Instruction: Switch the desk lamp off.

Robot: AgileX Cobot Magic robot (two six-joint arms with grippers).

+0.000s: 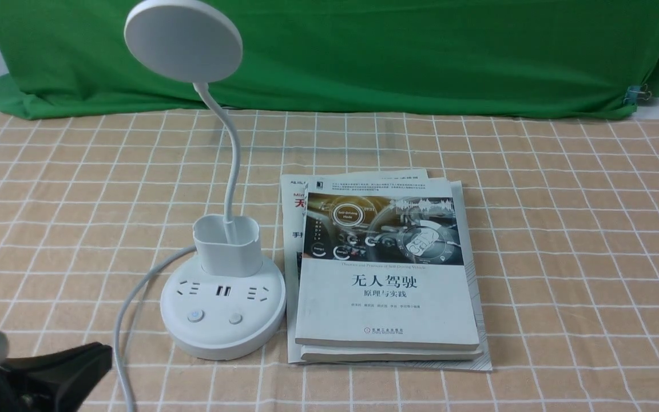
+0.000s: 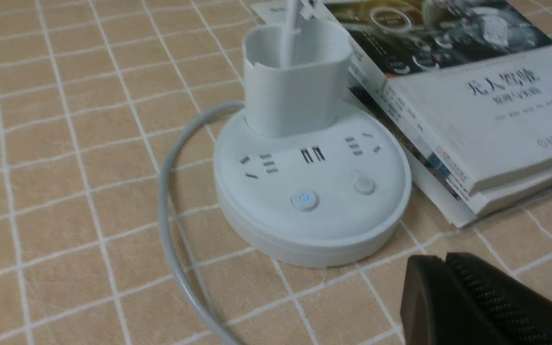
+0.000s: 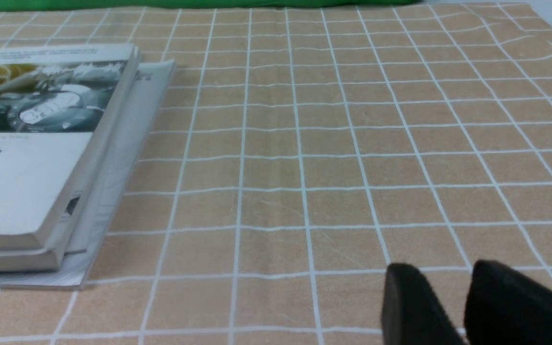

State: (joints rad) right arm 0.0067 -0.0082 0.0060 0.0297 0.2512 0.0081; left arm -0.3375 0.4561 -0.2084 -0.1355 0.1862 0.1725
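Left claw (image 2: pixel 441 262) half cropped at frame edge, near desk lamp (image 2: pixel 328 184).

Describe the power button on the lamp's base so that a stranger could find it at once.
Left of the stack of books stands the white desk lamp on its round base. Toward the base's near edge, below the sockets, sit two round buttons. The power button is the left one, with a blue symbol; the right button is plain.

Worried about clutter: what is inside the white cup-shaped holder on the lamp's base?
Only the thin white gooseneck shows inside the white cup-shaped holder; its bottom is hidden by the front wall.
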